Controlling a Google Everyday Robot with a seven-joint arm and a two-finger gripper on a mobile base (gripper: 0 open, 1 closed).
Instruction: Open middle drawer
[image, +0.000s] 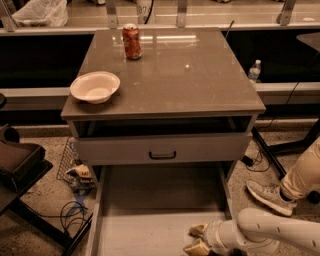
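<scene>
The cabinet (165, 107) has a grey drawer front with a small black bar handle (162, 155) right under its top, with a dark gap above it. Directly below that, the middle drawer (160, 220) is pulled far out toward the camera. Its bare grey floor and side walls show, while its front panel and handle are out of view at the bottom edge. My gripper (196, 239), on the white arm (270, 232) coming in from the lower right, sits low at the near right part of this open drawer.
A white bowl (95, 86) and a red soda can (132, 41) stand on the cabinet top. A person's leg and shoe (270, 194) are at the right. A water bottle (254, 70) stands behind the cabinet. Cables (75, 215) and a dark chair (17, 160) are at the left.
</scene>
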